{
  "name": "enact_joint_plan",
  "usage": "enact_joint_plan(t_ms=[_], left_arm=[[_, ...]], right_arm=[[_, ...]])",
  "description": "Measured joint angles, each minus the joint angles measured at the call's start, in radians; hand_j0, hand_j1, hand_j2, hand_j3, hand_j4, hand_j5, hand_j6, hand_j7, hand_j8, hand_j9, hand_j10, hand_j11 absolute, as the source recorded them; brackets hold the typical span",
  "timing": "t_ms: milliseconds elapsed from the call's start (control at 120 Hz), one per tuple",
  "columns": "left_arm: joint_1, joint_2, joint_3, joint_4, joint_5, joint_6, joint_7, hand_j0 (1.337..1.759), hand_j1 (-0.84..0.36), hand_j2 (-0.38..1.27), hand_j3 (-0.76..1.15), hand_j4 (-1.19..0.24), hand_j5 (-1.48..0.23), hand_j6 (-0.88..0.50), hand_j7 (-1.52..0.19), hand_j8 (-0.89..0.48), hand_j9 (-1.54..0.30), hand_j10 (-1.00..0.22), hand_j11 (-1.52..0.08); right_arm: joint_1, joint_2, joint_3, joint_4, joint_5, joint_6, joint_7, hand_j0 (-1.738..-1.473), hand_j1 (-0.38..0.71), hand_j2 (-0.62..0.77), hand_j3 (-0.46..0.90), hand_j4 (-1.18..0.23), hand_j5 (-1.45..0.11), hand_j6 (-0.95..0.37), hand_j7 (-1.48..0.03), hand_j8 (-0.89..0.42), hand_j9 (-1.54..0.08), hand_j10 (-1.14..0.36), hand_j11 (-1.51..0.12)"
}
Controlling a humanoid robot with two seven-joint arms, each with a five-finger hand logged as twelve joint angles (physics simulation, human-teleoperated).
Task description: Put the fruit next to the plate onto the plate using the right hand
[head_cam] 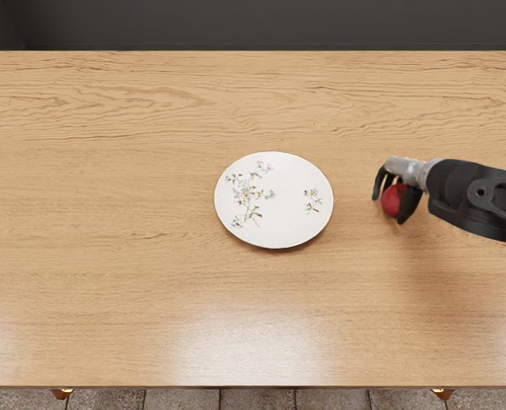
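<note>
The fingers (409, 205) of the right hand (404, 174) curl down around a red fruit (392, 200), clasping it on 2 sides. From the left comes the wooden counter (108, 213), then 1 white plate (274, 224) with floral sprigs. The fruit lies right of the plate, apart from its rim. I cannot tell whether it touches the counter. The dark arm (484, 201) enters from the right edge.

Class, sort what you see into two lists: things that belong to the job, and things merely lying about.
Job: red fruit, plate, right hand at the fruit.
Lying about: only the wooden table underneath.
</note>
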Motion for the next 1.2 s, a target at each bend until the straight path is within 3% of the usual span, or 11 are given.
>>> enact_joint_plan(t_ms=[325, 550, 808, 875, 1200], left_arm=[[0.0, 0.0, 0.0, 0.0, 0.0, 0.0, 0.0, 1.658, 0.35, 0.0, 0.0, 0.0, 0.0, 0.0, 0.0, 0.0, 0.0, 0.0, 0.0], [0.0, 0.0, 0.0, 0.0, 0.0, 0.0, 0.0, 1.658, 0.35, 0.0, 0.0, 0.0, 0.0, 0.0, 0.0, 0.0, 0.0, 0.0, 0.0], [0.0, 0.0, 0.0, 0.0, 0.0, 0.0, 0.0, 1.658, 0.35, 0.0, 0.0, 0.0, 0.0, 0.0, 0.0, 0.0, 0.0, 0.0, 0.0], [0.0, 0.0, 0.0, 0.0, 0.0, 0.0, 0.0, 1.658, 0.35, 0.0, 0.0, 0.0, 0.0, 0.0, 0.0, 0.0, 0.0, 0.0, 0.0], [0.0, 0.0, 0.0, 0.0, 0.0, 0.0, 0.0, 1.658, 0.35, 0.0, 0.0, 0.0, 0.0, 0.0, 0.0, 0.0, 0.0, 0.0, 0.0]], right_arm=[[0.068, 0.032, 0.16, 0.003, 0.004, 0.158, 0.0, -1.651, 0.2, 0.04, 0.0, -0.63, -0.94, -0.5, -0.87, -0.37, -0.91, -0.52, -0.91], [0.083, 0.105, 0.237, 0.005, 0.013, 0.2, 0.0, -1.653, 0.21, 0.08, 0.0, -0.62, -0.94, -0.49, -0.87, -0.37, -0.9, -0.52, -0.9], [0.082, 0.211, 0.284, -0.011, 0.024, 0.208, 0.001, -1.655, 0.23, 0.11, 0.0, -0.61, -0.94, -0.49, -0.86, -0.36, -0.9, -0.51, -0.9], [0.079, 0.228, 0.286, -0.025, 0.023, 0.207, 0.001, -1.654, 0.22, 0.06, 0.0, -0.61, -0.93, -0.49, -0.86, -0.37, -0.9, -0.51, -0.9], [0.006, 0.291, 0.283, -0.087, 0.014, 0.204, 0.001, -1.65, 0.19, 0.01, 0.0, -0.62, -0.91, -0.51, -0.85, -0.39, -0.89, -0.53, -0.9]])
